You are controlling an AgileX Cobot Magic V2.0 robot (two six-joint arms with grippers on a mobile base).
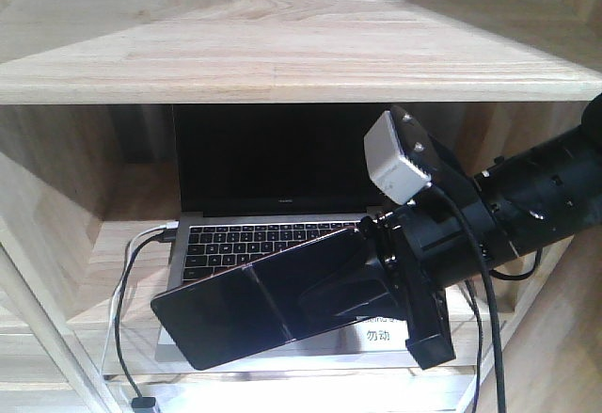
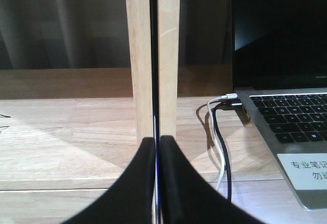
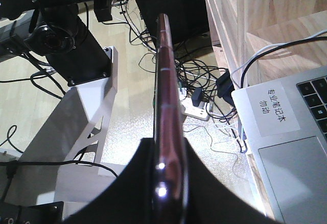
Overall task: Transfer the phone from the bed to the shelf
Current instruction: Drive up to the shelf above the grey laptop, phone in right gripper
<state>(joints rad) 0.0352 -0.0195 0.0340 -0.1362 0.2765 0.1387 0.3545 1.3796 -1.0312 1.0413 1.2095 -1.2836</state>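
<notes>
The phone (image 1: 254, 305), a glossy black slab with a centre crease, hangs tilted in front of the shelf (image 1: 282, 46), with its left end lower. My right gripper (image 1: 339, 286) is shut on its right end. In the right wrist view the phone (image 3: 164, 71) stands edge-on, showing a pinkish metal rim, clamped in the right gripper (image 3: 168, 141) over the floor, just off the shelf's (image 3: 265, 9) front edge. My left gripper (image 2: 157, 138) is shut, with only a hairline between its fingers, and sits in front of the shelf. The bed is out of view.
An open grey laptop (image 1: 273, 234) fills the cubby, its palm rest carrying a white label (image 1: 376, 336). White and black cables (image 2: 219, 137) run from its left side. Twin wooden uprights (image 2: 168, 55) stand ahead of the left gripper. A power strip and tangled cables (image 3: 196, 104) lie on the floor.
</notes>
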